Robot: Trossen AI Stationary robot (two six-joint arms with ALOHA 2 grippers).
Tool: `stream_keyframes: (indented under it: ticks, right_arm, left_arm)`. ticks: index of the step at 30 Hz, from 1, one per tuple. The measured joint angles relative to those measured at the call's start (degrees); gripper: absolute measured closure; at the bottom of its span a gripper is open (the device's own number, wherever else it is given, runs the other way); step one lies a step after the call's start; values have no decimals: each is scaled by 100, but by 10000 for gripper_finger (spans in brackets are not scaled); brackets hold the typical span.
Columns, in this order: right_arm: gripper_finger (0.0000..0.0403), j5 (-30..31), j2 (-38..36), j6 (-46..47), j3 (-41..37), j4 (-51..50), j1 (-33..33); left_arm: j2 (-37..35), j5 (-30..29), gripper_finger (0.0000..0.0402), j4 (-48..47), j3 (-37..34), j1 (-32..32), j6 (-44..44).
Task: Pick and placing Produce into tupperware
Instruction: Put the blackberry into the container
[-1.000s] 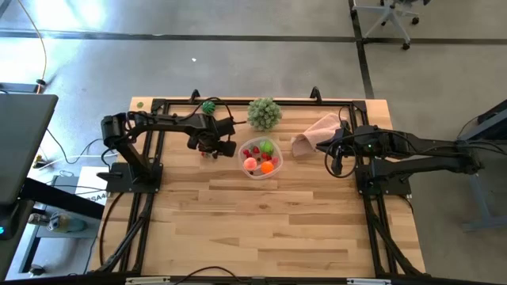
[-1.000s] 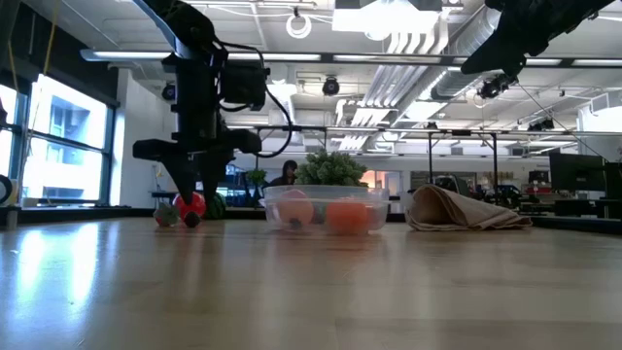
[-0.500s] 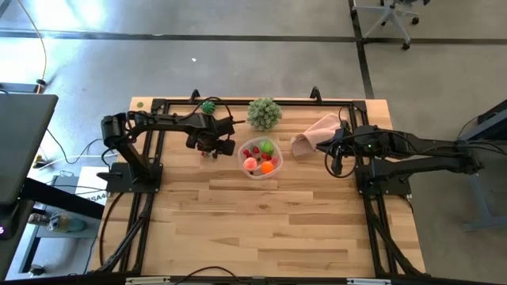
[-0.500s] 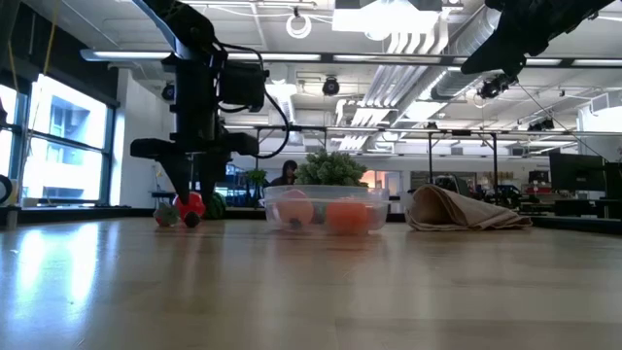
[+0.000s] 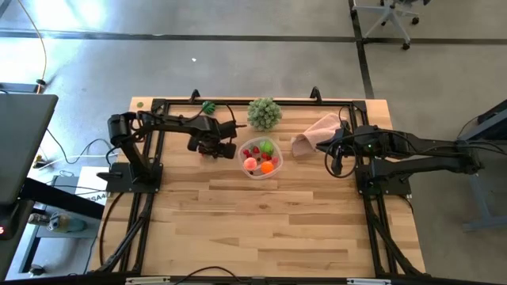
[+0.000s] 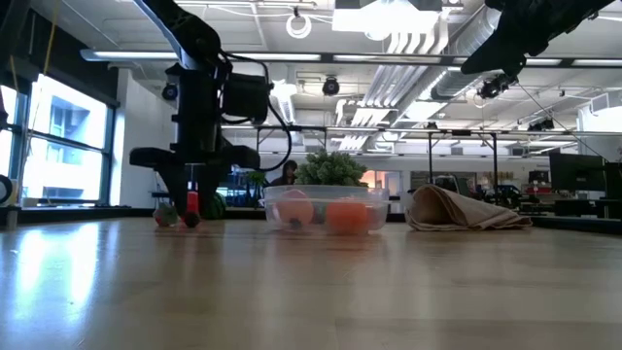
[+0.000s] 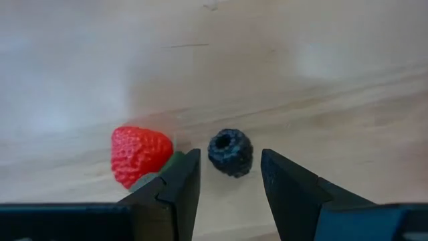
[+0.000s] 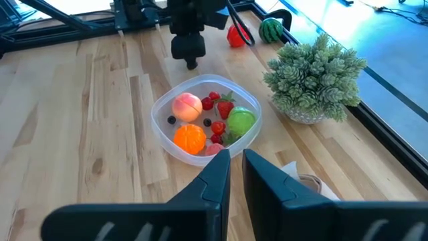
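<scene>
A small dark berry point(image 7: 230, 152) lies on the wooden table, with a red strawberry point(image 7: 138, 155) close beside it. My left gripper point(image 7: 231, 175) points down over the berry, open, one finger on either side of it and a gap showing on both sides. In the high view it point(image 5: 207, 148) stands just left of the tupperware point(image 5: 260, 158), a clear round tub holding a peach, an orange, a green fruit and several small red pieces. My right gripper point(image 8: 236, 157) hangs shut, raised above the table's right part, right of the tub.
A pale green leafy ball point(image 5: 264, 113) stands behind the tub, and a pink cloth point(image 5: 317, 131) lies to its right. A small striped green melon point(image 8: 271, 30) sits near the far edge, behind my left gripper. Bare wood fills the near half of the table.
My left gripper has sunk a little toward the table over the dark berry, its fingers now hiding more of the strawberry in the low view. The gap between its fingers looks the same.
</scene>
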Motion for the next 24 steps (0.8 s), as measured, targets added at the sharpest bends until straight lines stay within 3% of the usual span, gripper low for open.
stream_keyframes:
  ticks: [15, 24]
  right_arm:
    - [373, -20, 0, -2, 0, 0, 1]
    - [373, -17, 0, 0, 0, 0, 1]
  left_arm:
    - [88, 19, 255, 98, 0, -74, 10]
    - [114, -18, 296, 122, 2, -74, -2]
